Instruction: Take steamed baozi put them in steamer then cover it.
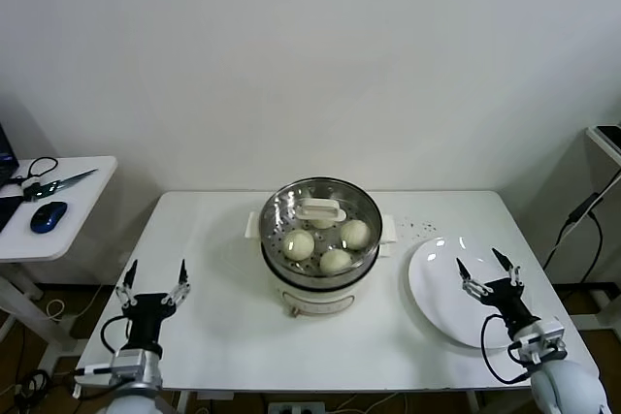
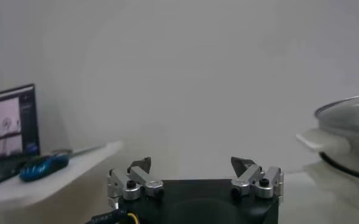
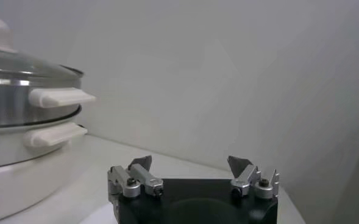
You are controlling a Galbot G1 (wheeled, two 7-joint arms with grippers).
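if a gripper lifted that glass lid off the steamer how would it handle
The lid looks like rigid glass with a metal rim, so probably heavy for its size and breakable if dropped. Its white bar handle offers the only firm hold; the smooth dome would likely slip, and an off-centre grip may tilt it.

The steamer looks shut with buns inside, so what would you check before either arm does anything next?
1. Baozi in the steamer: ok, four show through the glass, the fourth partly hidden by the handle.
2. Cover on the steamer: ok, it sits level on the rim.
3. Plate: ok, no bun left on it.
4. Left gripper: ok, open, holding nothing, over the table's near left part.
5. Right gripper: ok, open, holding nothing, above the plate.
6. Steamer's place on the table: ok, at mid-table, away from the edges.
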